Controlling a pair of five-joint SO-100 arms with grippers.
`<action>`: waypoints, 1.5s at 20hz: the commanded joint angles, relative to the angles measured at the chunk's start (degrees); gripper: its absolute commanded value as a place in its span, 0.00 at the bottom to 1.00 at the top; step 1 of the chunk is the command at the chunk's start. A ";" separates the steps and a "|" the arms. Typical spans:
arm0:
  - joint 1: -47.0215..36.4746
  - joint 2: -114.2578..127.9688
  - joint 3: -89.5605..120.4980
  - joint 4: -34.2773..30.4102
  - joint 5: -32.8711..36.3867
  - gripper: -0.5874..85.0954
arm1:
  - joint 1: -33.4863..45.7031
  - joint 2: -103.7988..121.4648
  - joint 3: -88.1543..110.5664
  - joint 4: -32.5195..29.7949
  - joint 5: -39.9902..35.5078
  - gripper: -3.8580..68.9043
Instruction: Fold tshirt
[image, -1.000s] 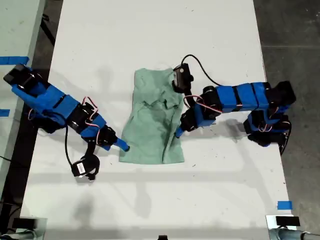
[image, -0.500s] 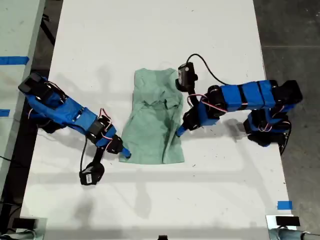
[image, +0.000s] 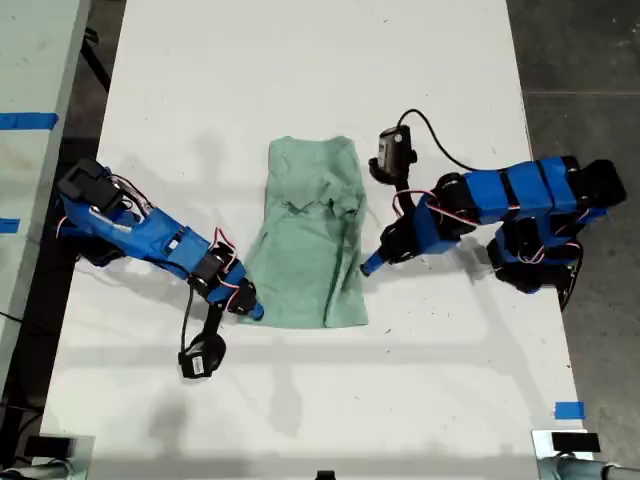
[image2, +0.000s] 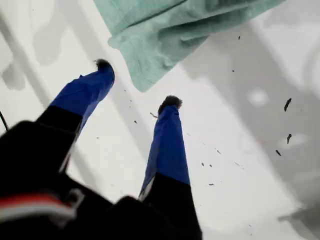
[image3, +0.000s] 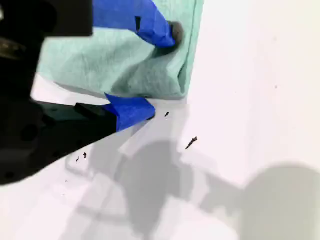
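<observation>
In the exterior view I count one tshirt (image: 310, 240), one white bench (image: 300, 80) and two blue arms, each with one end effector. The tshirt lies on the bench between the two end effectors, folded into a narrow strip. My first end effector (image: 368, 267) belongs to the arm on the exterior view's right, and its tip is just beside the long edge of the tshirt. My second end effector (image: 252, 311) belongs to the arm on the exterior view's left, and it is at a corner of the tshirt. How wide each one is spread is hard to read here. Three pieces of blue tape (image: 570, 410) also show, all well apart from the end effectors.

In the first wrist view, my first end effector (image2: 137, 82) is part open: its two blue fingers (image2: 167, 145) are some way apart and hold nothing. A corner of the tshirt (image2: 165, 30) lies just ahead of the fingertips, near the gap between them. The bench (image2: 240, 150) under them has small dark specks, which the exterior view hardly shows.

In the second wrist view, my second end effector (image3: 162, 71) is also only part open. One finger (image3: 150, 22) rests on top of the tshirt (image3: 115, 65) and the other one is on the bench (image3: 250, 75), touching the cloth edge at the corner. The cloth is not pinched.
</observation>
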 joint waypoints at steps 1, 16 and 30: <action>-0.18 0.97 -2.90 -1.85 -5.54 0.01 | -1.93 7.47 3.34 -3.96 2.02 0.36; -3.78 16.52 -7.21 7.65 -0.35 0.01 | -2.99 10.81 9.58 -8.44 4.13 0.36; -5.62 -17.58 -39.81 1.85 8.53 0.32 | -3.78 10.63 10.90 -10.72 4.92 0.36</action>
